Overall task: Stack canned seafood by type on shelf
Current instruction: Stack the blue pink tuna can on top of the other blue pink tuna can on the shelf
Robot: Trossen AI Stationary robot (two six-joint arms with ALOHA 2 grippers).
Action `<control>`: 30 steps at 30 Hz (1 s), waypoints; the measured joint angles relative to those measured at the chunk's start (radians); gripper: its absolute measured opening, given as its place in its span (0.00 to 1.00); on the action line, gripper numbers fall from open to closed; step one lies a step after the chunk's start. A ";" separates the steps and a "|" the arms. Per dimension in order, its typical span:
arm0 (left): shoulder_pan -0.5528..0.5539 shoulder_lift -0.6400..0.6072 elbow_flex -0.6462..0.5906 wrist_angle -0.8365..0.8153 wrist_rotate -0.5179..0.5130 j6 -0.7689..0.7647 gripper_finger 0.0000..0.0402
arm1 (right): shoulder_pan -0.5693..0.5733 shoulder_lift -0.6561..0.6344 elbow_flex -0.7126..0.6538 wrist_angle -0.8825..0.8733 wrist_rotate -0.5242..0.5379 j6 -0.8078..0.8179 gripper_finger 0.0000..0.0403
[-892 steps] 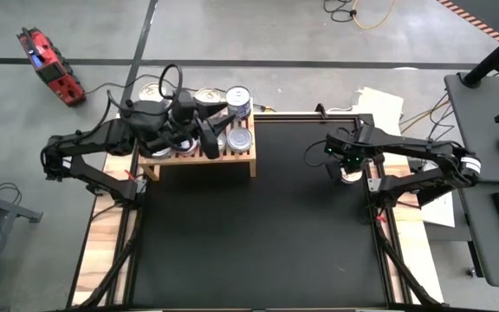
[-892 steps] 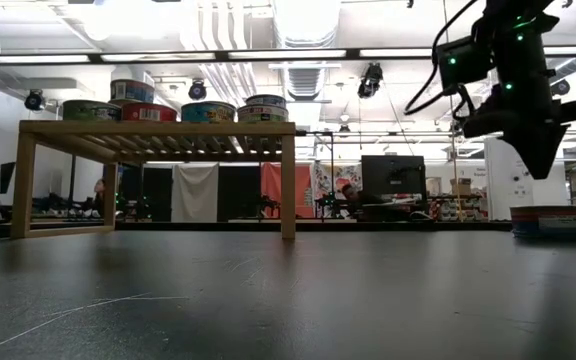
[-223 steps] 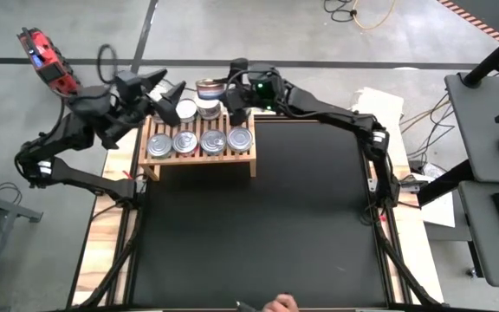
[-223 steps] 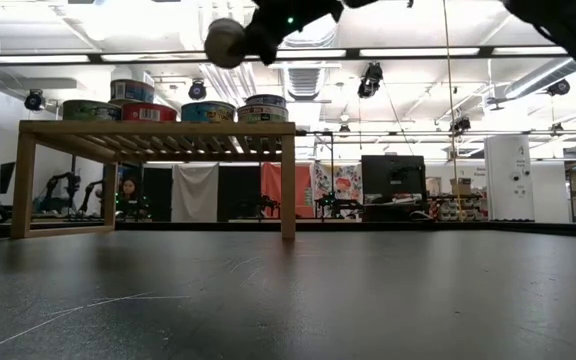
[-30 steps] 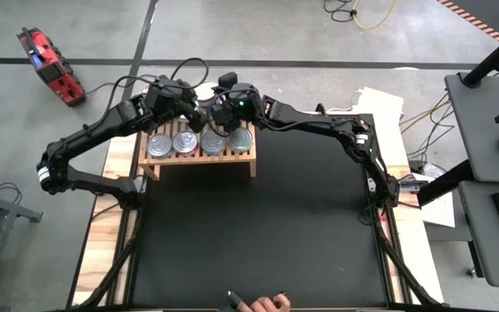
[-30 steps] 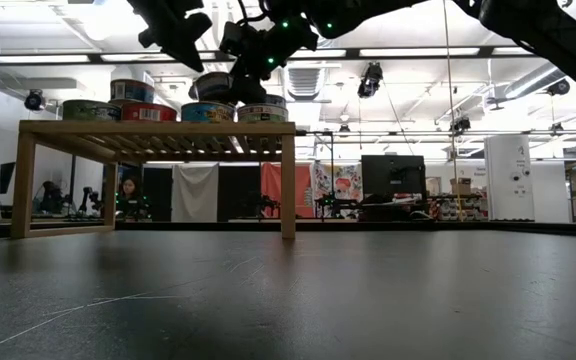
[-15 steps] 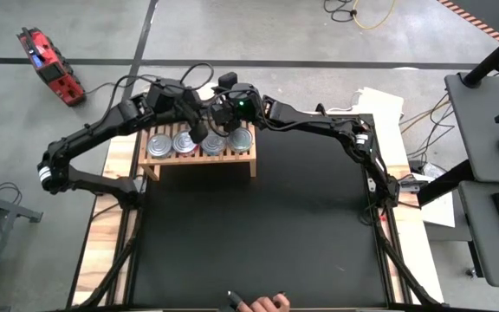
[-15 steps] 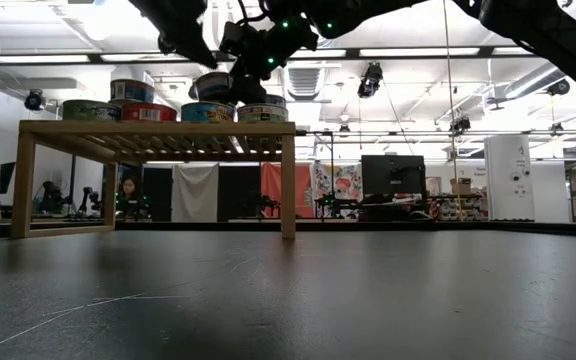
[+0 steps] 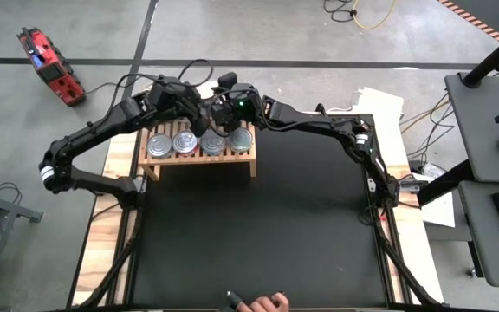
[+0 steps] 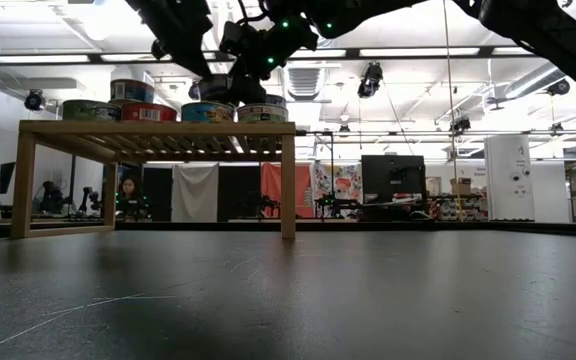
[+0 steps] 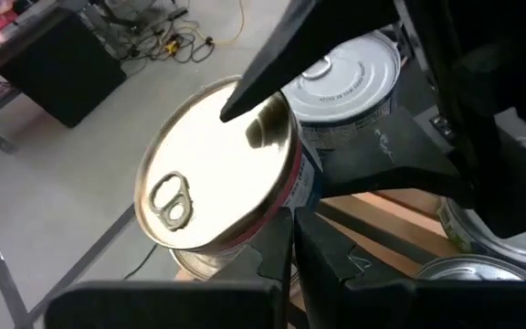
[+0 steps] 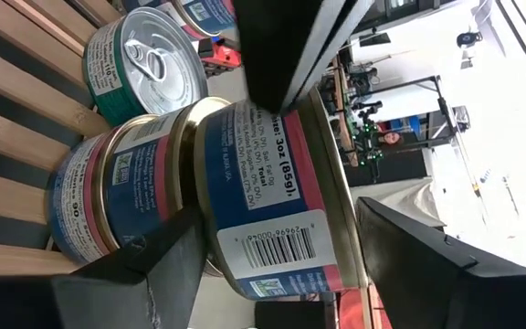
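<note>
**A:** Where was the tin at that point?

**B:** The small round tin with the blue-and-red label and gold pull-tab lid sat between the two dark fingers of the right hand, over the back row of the low light-wood slatted shelf. It was directly above another tin with the same blue label. I judged it was touching or just about to land, since the low view showed it right on top of the row.

**A:** So the hand was clamped on it?

**B:** Its fingers stood wide apart, one on either side of the tin wall. I could not tell whether they still pressed it or had slackened.

**A:** And the left hand?

**B:** The left hand had its fingers together, tips next to that tin's rim from the side opposite the right arm. It held nothing.

**A:** What did the next move depend on?

**B:** On the tin's upright axis lining up with the tin beneath. In the left wrist view the lid looked tilted, so I judged it was not sitting squarely. The right hand was nearer and carried it, and the move was straight down. The front row of four silver-lidded tins was just beside it, toward the black desk.
</note>
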 joint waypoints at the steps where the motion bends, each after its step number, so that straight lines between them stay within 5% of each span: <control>1: 0.000 -0.007 0.000 0.001 0.000 -0.003 0.00 | 0.000 0.000 0.000 0.000 -0.003 0.000 0.66; 9: 0.000 -0.042 0.001 0.010 -0.043 -0.024 0.00 | 0.000 0.000 0.000 0.001 -0.008 0.000 0.67; 16: -0.002 -0.048 0.002 0.045 0.165 0.002 0.00 | 0.000 0.000 0.000 0.015 -0.058 0.116 0.68; 30: 0.000 -0.012 0.002 0.048 0.071 -0.019 0.00 | 0.000 0.000 0.000 0.019 -0.049 0.163 0.67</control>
